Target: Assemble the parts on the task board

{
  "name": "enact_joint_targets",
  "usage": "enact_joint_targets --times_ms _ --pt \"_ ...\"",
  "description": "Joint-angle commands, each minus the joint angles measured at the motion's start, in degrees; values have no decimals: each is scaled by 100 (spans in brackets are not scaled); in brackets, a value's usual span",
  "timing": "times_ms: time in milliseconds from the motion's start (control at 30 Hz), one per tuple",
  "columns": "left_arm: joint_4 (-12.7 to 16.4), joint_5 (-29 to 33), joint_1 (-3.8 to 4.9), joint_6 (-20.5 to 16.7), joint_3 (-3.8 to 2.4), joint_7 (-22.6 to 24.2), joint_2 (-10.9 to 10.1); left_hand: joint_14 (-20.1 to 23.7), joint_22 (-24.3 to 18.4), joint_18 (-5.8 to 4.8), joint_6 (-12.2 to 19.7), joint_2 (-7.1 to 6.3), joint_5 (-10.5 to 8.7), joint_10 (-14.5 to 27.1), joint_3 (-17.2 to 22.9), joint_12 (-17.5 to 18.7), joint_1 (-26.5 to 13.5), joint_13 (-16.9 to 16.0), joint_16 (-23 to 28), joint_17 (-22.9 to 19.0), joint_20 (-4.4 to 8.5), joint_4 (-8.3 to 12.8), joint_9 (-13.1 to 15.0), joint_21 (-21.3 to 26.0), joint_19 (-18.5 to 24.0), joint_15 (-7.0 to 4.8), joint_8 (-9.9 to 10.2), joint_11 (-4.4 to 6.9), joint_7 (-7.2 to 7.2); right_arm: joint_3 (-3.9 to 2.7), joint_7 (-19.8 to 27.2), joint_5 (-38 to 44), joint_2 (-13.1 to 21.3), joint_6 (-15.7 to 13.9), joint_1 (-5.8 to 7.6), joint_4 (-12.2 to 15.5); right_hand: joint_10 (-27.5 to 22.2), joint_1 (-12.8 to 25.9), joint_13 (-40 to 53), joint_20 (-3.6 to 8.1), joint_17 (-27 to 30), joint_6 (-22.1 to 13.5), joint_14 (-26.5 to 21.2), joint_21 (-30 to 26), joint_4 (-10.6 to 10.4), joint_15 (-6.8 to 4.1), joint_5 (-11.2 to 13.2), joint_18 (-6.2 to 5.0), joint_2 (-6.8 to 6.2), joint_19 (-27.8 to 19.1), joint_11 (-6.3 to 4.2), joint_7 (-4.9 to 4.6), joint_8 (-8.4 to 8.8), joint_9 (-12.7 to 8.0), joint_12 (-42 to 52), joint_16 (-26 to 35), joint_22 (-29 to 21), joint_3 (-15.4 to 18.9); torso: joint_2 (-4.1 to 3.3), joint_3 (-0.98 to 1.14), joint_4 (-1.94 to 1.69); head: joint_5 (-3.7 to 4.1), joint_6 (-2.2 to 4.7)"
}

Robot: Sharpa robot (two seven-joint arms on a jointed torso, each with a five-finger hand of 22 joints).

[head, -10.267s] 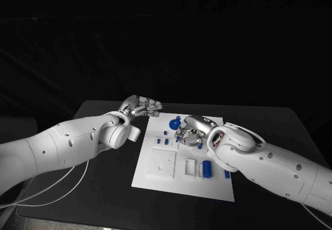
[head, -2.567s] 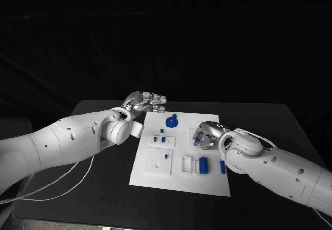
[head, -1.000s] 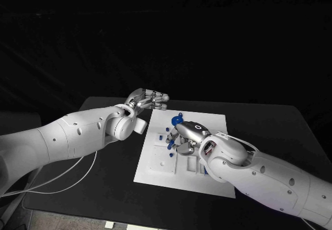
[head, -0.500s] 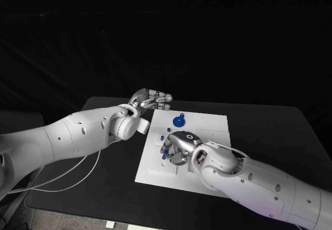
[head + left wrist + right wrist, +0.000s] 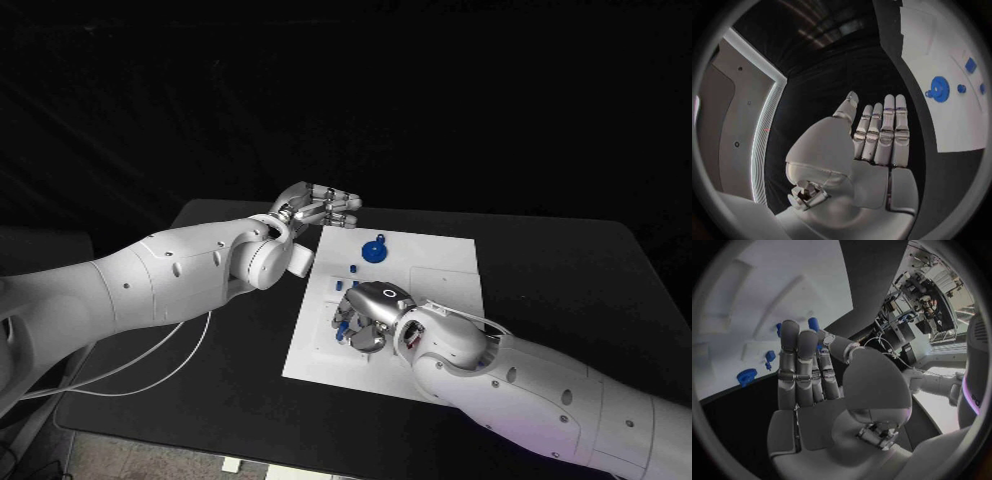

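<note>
Fingers of the right hand (image 5: 369, 318) pinch a small blue part (image 5: 813, 323) over the board (image 5: 433, 262); left hand (image 5: 320, 207) waits empty beyond its far corner. Parts look light, rigid, best nipped at the sides.

No text, label, brand, number or sign can be read on the task board (image 5: 433, 262), the parts, the arms or the surface (image 5: 562, 270).
</note>
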State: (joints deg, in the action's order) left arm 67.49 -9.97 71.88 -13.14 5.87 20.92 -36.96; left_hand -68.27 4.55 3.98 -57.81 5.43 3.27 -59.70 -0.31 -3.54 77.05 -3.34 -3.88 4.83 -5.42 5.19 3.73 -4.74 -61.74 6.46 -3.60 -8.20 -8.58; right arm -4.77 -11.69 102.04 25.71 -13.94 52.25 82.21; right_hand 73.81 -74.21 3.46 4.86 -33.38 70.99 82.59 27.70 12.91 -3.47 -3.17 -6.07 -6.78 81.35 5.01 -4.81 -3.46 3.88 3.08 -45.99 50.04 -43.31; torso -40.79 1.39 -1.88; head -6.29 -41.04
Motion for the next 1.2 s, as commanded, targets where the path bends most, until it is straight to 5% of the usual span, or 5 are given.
enact_joint_targets --times_ms 33,1200 --pt "4 20 4 92 -5 34 14 38 -8 -49 -25 22 -20 8 -26 -25 22 -1 3 -4 -26 5 6 20 -8 16 -29 -27 19 9 -29 97 -14 44 -13 -18 429 5 26 23 -8 33 8 -19 39 -30 -28 -125 62 -19 -329 3 -17 3 37 28 5 -4 0 3 8 8 -6" --pt "-5 20 3 147 -5 3 25 50 -8 -48 -16 31 -17 20 -28 -24 25 -1 3 -5 -31 -3 5 21 1 20 -24 -31 14 40 -219 268 -53 296 -32 -75 431 35 25 24 -11 38 3 -67 73 -31 -62 -124 70 -11 -329 5 -17 3 37 25 80 -13 2 -5 12 38 -15"
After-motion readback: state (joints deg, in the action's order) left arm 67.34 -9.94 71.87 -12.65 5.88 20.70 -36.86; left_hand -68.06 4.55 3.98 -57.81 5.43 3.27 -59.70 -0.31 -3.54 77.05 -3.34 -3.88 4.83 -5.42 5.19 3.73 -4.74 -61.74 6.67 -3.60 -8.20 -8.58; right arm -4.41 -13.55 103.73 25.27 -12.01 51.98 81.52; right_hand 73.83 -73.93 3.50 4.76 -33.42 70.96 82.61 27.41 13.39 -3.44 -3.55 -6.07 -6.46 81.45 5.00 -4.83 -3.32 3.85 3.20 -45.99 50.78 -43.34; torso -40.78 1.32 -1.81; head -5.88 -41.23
